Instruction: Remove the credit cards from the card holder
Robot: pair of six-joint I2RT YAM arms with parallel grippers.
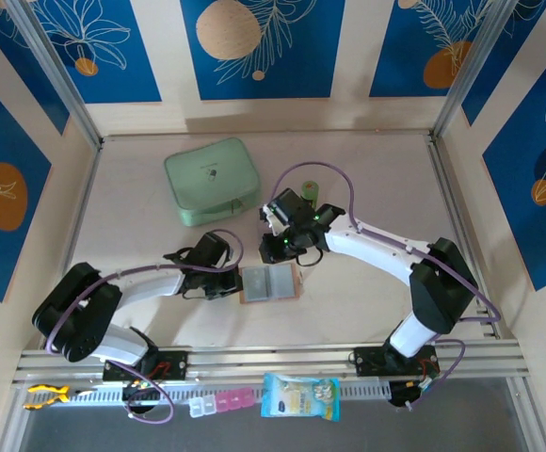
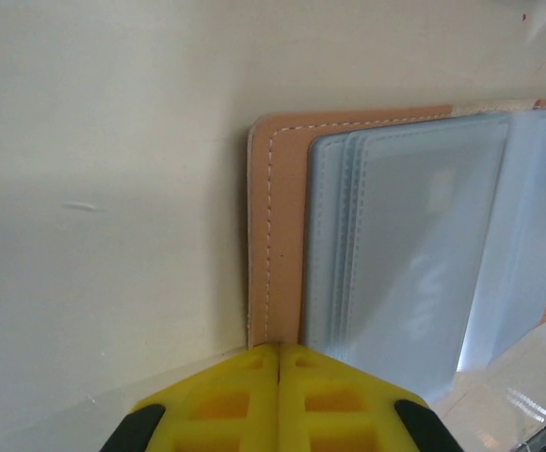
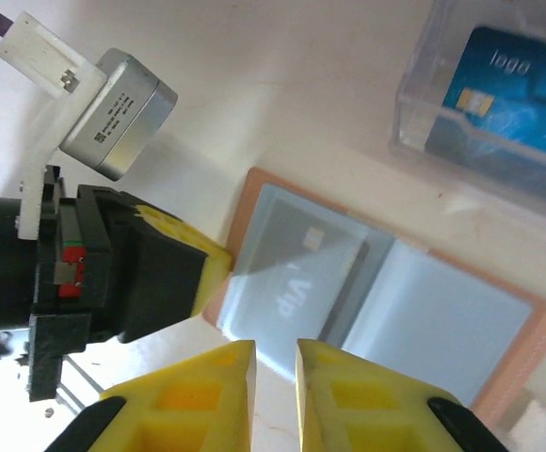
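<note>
Top external view: the card holder (image 1: 271,282) lies open and flat on the table (image 1: 132,217), near the front edge between the two arms, with a mint-green zip case (image 1: 212,181) well behind it. The left gripper (image 1: 232,279) sits at the holder's left edge, and the right gripper (image 1: 279,252) hangs just beyond its far edge. Left wrist view: the left fingers (image 2: 226,400) are pressed together with no gap and nothing between them. Their tips rest against the corner of the tan cover, and I judge them to be pinning the holder down. The grey plastic pockets (image 2: 414,245) are too cloudy from here to read their contents. Right wrist view: the right fingers (image 3: 348,391) stand a narrow slit apart and empty, above the holder's left page. A dark card (image 3: 292,282) marked VIP lies inside that left pocket, under the plastic. A dark blue card (image 3: 513,89) lies in a clear plastic box (image 3: 414,132) near the holder but apart from it. Finding: one card is out and one is left to extract. The right-hand pocket looks empty. The task is roughly half done.
</note>
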